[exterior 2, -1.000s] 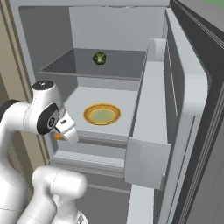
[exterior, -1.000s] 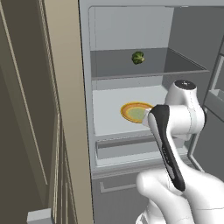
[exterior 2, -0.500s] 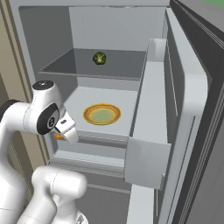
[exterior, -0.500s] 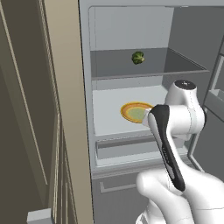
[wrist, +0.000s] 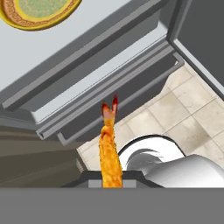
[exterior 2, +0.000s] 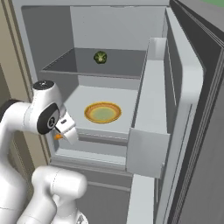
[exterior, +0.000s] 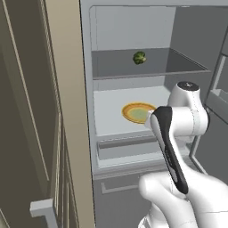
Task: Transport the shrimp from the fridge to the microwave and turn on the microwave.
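The orange-pink shrimp stands up between my gripper tips in the hand view, its red tail pointing at the fridge's lower drawer front. From the right base view, my gripper is shut on the shrimp, held just in front of the fridge shelf edge, left of the plate. The fridge stands open, and my forearm hides the hand in the left base view. The microwave is out of view.
A round yellow-orange plate lies on the middle shelf. A green broccoli floret sits on the glass shelf above. The open fridge door with its bins is on the right; a tan cabinet wall on the left.
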Controlling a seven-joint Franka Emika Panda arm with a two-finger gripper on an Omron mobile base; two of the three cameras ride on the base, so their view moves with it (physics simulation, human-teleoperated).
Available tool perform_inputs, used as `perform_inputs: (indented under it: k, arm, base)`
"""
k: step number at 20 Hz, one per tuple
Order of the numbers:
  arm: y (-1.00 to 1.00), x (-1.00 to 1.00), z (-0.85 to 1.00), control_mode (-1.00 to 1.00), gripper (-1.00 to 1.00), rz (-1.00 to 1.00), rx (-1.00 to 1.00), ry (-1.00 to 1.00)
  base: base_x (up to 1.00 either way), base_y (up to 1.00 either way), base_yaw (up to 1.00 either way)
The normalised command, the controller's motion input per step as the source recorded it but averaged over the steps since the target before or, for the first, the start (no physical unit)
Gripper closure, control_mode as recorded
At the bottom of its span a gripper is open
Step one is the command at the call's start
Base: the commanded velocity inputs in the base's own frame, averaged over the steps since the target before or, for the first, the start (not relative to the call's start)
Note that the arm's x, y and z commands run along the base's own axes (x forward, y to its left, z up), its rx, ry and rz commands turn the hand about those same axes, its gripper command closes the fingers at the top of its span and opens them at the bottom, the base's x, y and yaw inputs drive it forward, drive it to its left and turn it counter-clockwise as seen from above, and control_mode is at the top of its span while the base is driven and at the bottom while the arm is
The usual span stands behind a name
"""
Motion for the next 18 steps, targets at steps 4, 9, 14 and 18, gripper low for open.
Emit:
perform_inputs:
  k: [4, 9, 14, 18]
  arm:
    - [0.0, 0.0, 0.0, 1.0, 1.0, 0.0, 0.0, 0.0]
    - [0.0, 0.0, 0.0, 1.0, 1.0, 0.0, 0.0, 0.0]
    - [0.0, 0.0, 0.0, 1.0, 1.0, 0.0, 0.0, 0.0]
    - [0.0, 0.0, 0.0, 1.0, 1.0, 0.0, 0.0, 0.0]
  base:
    - [-0.55, 0.07, 0.0]
    - [-0.54, 0.07, 0.0]
    - [-0.55, 0.06, 0.0]
    - [-0.49, 0.1, 0.0]
